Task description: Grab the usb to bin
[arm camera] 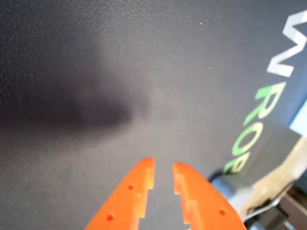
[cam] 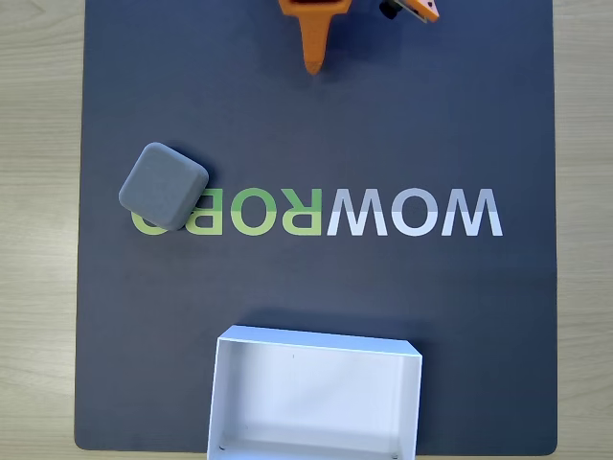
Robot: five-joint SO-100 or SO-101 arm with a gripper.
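The usb is a matte gray rounded block lying on the dark mat, left of centre in the fixed view, over the end of the green lettering. In the wrist view a blurred piece of the usb shows at the lower right. The bin, a white shallow box with nothing in it, sits at the mat's bottom edge. My orange gripper is at the top edge, far from both, pointing down at the mat. In the wrist view my gripper has its fingers almost together, only a thin slit between them and nothing held.
The dark mat with "WOWROBO" lettering covers the wooden table. Another orange arm part shows at the top edge.
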